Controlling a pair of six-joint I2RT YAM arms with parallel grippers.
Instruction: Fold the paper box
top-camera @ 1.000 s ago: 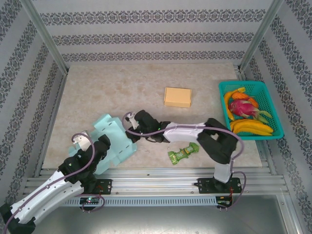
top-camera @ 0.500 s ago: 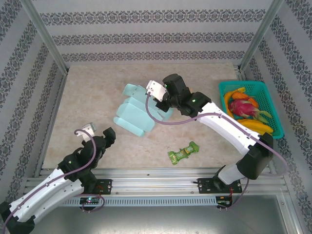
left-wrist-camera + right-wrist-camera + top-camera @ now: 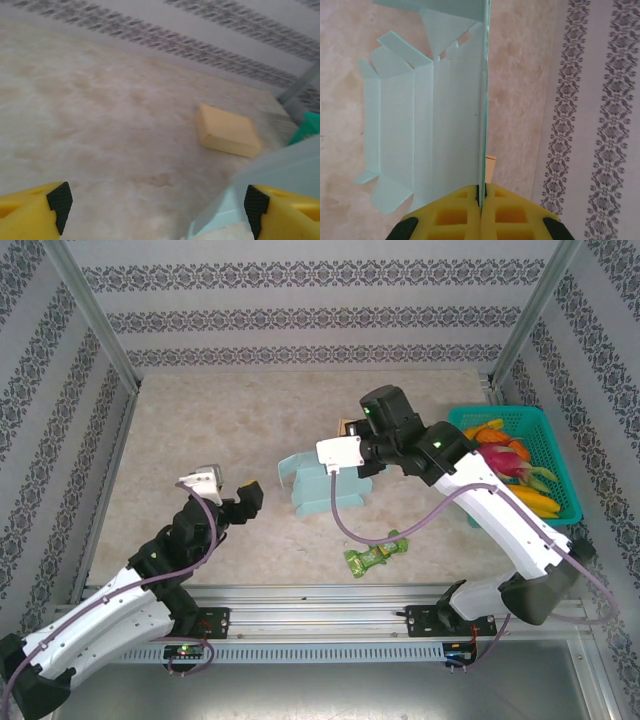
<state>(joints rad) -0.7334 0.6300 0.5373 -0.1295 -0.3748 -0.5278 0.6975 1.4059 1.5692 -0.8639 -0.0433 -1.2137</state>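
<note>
- While the right gripper (image 3: 481,199) is clenched on the paper box (image 3: 435,125), its yellow fingers (image 3: 455,220) meet on the thin top edge of the sheet, with no gap between them.
- Paper box: pale mint-green card, still a mostly flat blank. Parallel creases divide it into long panels. Small tabs and angled flaps stick out at the far end and along the left side.
- From the top camera, the paper box (image 3: 318,488) hangs on edge from the right gripper (image 3: 353,472) over mid-tabletop, one panel bent toward the left arm. I cannot tell whether its lower edge touches the tabletop (image 3: 200,430).
- Left gripper (image 3: 240,504) is released, jaws wide apart, holding nothing. It sits left of the paper box, near it but apart.
- Left wrist view: black pads (image 3: 60,199) at the lower corners of the frame, a blurred pale-green edge of the paper box (image 3: 272,167) at lower right.
- A small tan cardboard box (image 3: 227,132) lies flat beyond the paper box.
- A green snack packet (image 3: 376,552) lies near the front edge, and a teal basket (image 3: 505,417) of bananas and a dragon fruit is at far right.
</note>
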